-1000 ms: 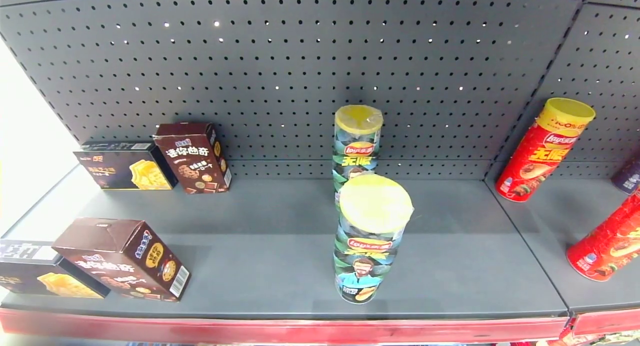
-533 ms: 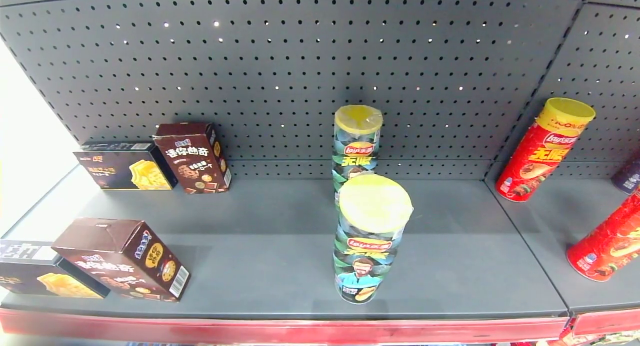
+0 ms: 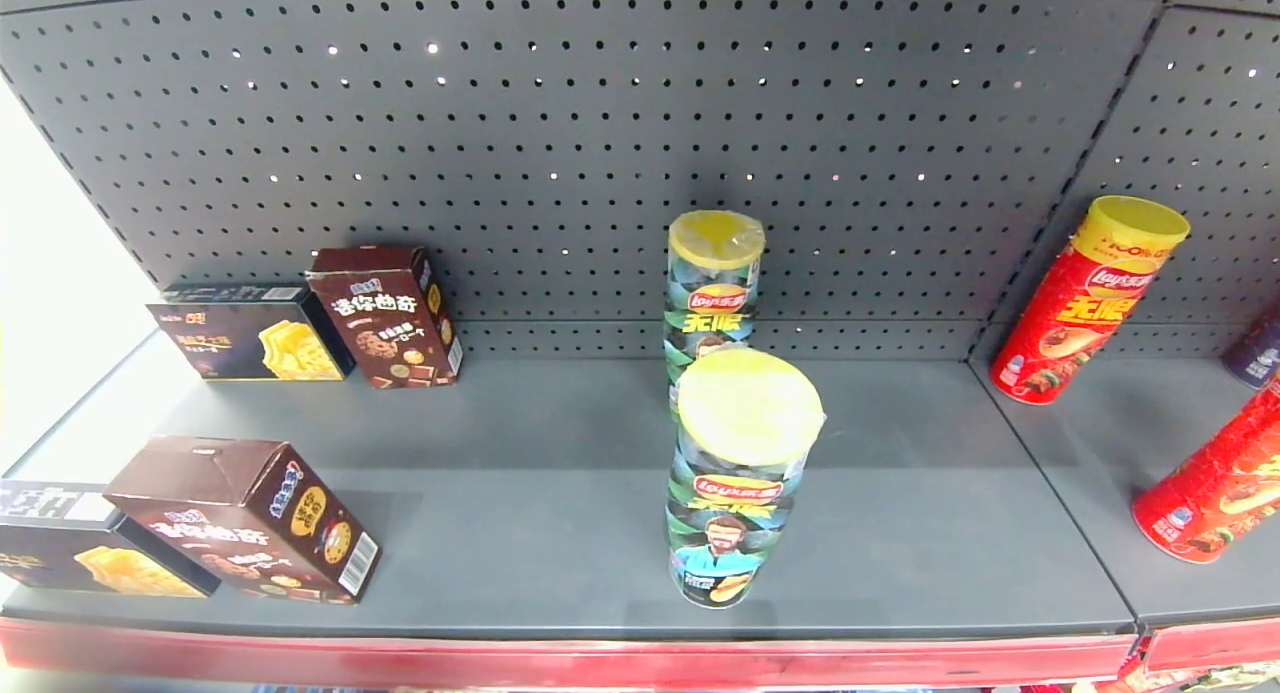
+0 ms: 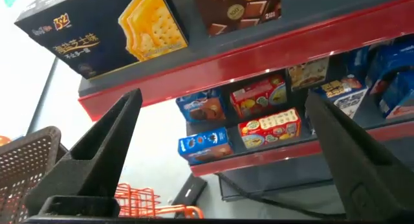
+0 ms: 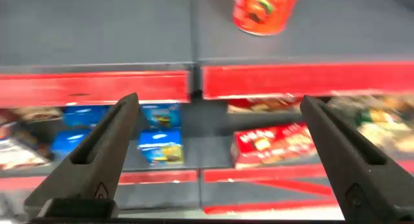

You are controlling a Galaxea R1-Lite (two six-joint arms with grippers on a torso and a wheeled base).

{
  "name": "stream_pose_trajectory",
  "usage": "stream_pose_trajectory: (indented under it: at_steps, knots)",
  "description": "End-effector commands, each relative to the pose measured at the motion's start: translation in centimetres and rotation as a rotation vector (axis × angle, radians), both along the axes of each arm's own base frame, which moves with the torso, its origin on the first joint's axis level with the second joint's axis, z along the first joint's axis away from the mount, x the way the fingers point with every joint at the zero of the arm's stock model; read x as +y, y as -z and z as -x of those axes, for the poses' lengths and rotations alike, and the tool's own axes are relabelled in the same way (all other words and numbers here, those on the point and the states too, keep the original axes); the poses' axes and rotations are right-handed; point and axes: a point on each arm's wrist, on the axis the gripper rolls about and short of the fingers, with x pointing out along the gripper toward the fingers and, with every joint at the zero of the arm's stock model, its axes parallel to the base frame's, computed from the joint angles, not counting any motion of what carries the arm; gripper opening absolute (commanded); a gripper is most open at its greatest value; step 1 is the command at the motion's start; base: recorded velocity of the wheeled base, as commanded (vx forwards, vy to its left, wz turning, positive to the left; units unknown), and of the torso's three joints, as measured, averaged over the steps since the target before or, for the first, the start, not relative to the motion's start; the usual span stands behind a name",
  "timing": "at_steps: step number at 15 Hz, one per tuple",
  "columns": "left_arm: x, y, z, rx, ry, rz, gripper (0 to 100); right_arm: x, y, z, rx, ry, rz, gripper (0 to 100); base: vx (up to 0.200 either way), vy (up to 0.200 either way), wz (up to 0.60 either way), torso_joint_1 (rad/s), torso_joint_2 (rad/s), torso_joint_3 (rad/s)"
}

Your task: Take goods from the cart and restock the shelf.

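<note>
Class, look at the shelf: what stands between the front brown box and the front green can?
Nothing. In the head view the shelf is bare between the front brown box and the front green can.

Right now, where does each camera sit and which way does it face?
Head view: on the robot's head, facing forward and down onto the grey shelf and green chip can.
Left wrist view: on the left wrist, looking through the open left tool at the shelf's red front edge and a cracker box.
Right wrist view: on the right wrist, looking through the open right tool at the red front edge and a red can.
Shared: the cracker box shows in head and left wrist views; the red can, likely, in head and right.
</note>
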Motion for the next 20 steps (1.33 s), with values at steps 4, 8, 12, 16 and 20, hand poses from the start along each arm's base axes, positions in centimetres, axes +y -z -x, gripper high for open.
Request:
stream_pose_trajectory:
  at_steps: [4,8,12,16,20]
  knots:
    - [0.0,0.0,0.1,-0.011,-0.001,-0.003,100,0.0,0.2,0.4,-0.054,-0.008,0.001,100,0.000,0.000,0.00,0.000,0.00,0.000]
    - [-0.1,0.1,0.0,-0.006,0.040,0.096,100,0.0,0.2,0.4,-0.054,-0.007,-0.001,100,0.000,0.000,0.00,0.000,0.00,0.000]
    - [0.1,0.5,-1.3,-0.228,-0.036,0.105,100,0.0,0.2,0.4,-0.054,-0.007,0.001,100,0.000,0.000,0.00,0.000,0.00,0.000]
    - [0.1,0.8,-1.4,-0.189,-0.038,0.077,100,0.0,0.2,0.4,-0.054,-0.007,0.001,100,0.000,0.000,0.00,0.000,0.00,0.000]
    - [0.5,0.8,-1.3,-0.210,-0.251,0.188,100,0.0,0.2,0.4,-0.054,-0.007,0.001,100,0.000,0.000,0.00,0.000,0.00,0.000]
